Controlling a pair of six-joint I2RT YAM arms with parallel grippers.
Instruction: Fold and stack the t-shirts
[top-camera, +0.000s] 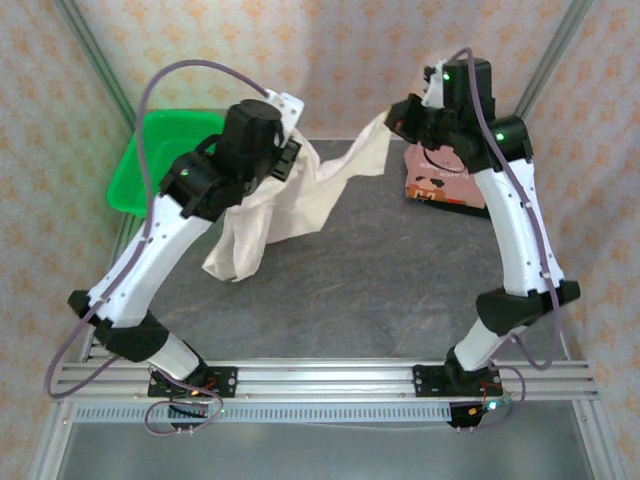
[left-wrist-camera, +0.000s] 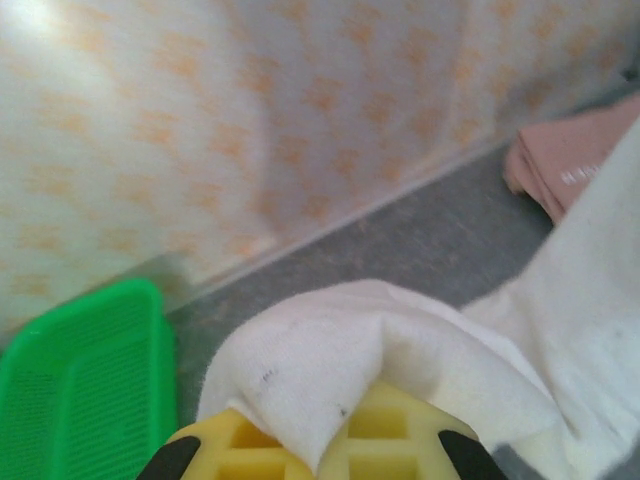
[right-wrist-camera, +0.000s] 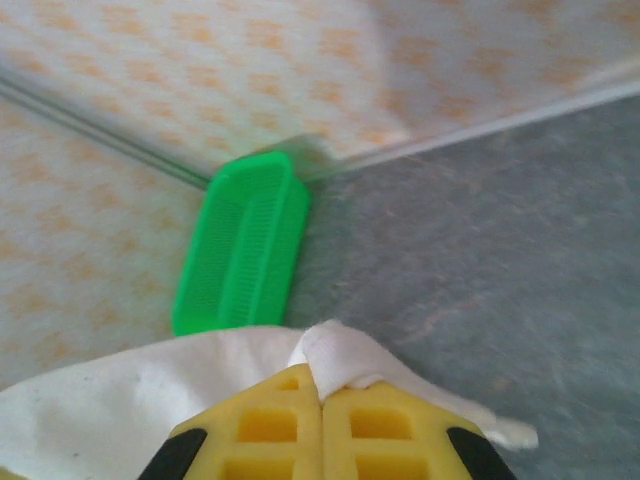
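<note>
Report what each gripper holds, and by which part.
Both hold the cream-white t-shirt: the left gripper pinches one bunched edge, the right gripper another, with the cloth hanging between them.

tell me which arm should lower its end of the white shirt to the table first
Left, probably. Most of the cream-white shirt hangs under the left gripper over the grey table; the right gripper holds its corner up by the folded pink shirt.

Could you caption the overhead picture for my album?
The left gripper and right gripper hold a cream-white t-shirt between them over the grey table; pink t-shirt and green basket at the back.
</note>
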